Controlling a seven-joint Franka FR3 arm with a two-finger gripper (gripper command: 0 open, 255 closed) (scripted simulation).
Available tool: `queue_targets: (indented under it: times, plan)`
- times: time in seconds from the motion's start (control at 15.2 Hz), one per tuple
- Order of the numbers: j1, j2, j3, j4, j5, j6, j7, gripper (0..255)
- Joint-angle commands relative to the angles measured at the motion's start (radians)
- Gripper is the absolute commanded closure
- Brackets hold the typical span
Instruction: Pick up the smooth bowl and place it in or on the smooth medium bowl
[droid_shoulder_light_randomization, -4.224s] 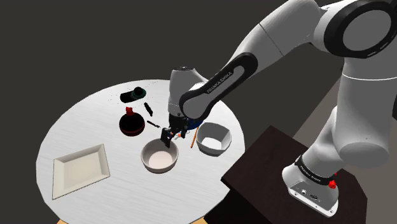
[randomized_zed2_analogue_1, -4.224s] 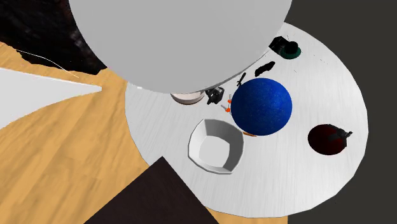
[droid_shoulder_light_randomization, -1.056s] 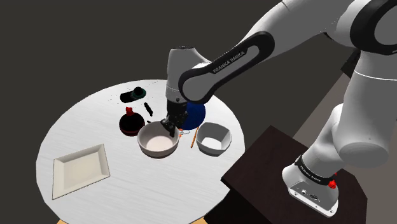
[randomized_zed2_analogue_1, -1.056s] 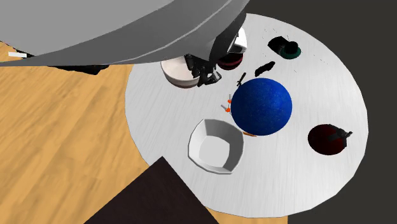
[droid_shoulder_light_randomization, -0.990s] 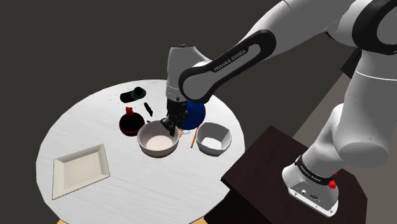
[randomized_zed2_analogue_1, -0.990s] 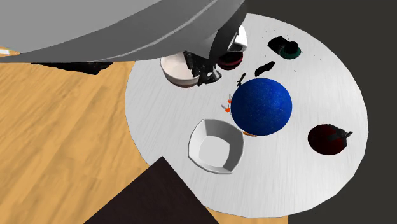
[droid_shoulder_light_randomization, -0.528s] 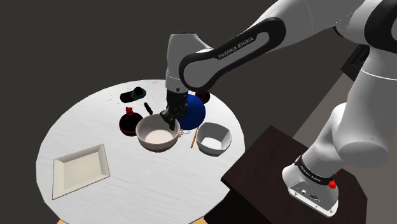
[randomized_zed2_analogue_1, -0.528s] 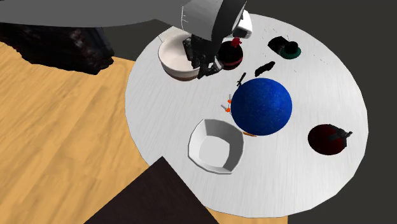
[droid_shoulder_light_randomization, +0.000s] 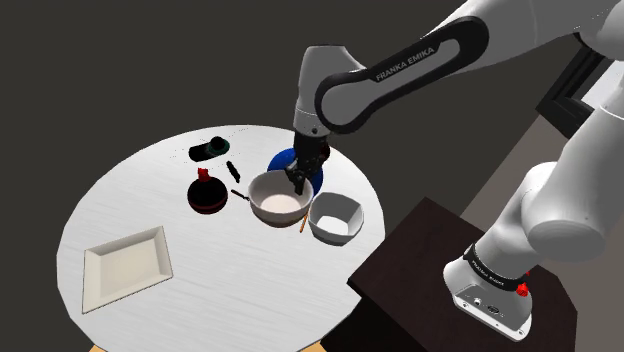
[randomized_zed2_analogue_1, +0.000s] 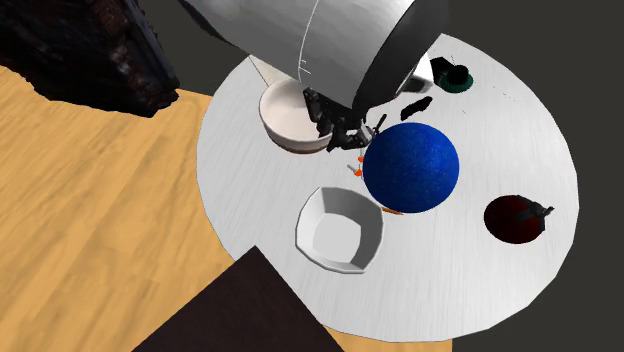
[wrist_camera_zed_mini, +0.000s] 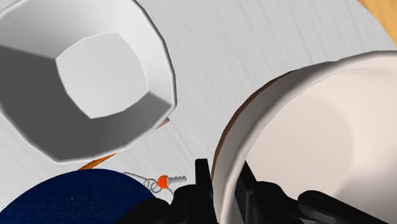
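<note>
Round white counter (droid_shoulder_light_randomization: 130, 210): black tool (wrist_camera_zed_mini: 222, 178) is pinching a round cream bowl (droid_shoulder_light_randomization: 275, 200) by the rim, holding it aloft. Next, probably centring over the white faceted bowl (droid_shoulder_light_randomization: 335, 218).

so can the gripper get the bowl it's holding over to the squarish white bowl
Probably yes: the gripper clasps the round bowl by its rim, and the squarish bowl beside it is empty, nothing tall between.

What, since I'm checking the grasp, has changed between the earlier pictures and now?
The gripper, shut on the rim of the round white bowl, lifted it and carried it toward the shoulder view's right, near the angular white bowl. That bowl, the blue dome and the square plate stayed put.
</note>
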Motion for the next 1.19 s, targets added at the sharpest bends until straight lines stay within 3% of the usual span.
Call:
queue_targets:
  times: [0.0,0.4,0.79,1.12]
  plan:
    - [-0.021,-0.061,-0.017,-0.065,0.020,-0.001,-0.053,255]
    - [-0.077,-0.214,-0.088,-0.222,0.045,-0.020,-0.198,255]
    - [-0.145,-0.353,-0.185,-0.348,0.020,-0.058,-0.343,255]
    - [-0.141,-0.303,-0.183,-0.377,0.031,0.020,-0.357,255]
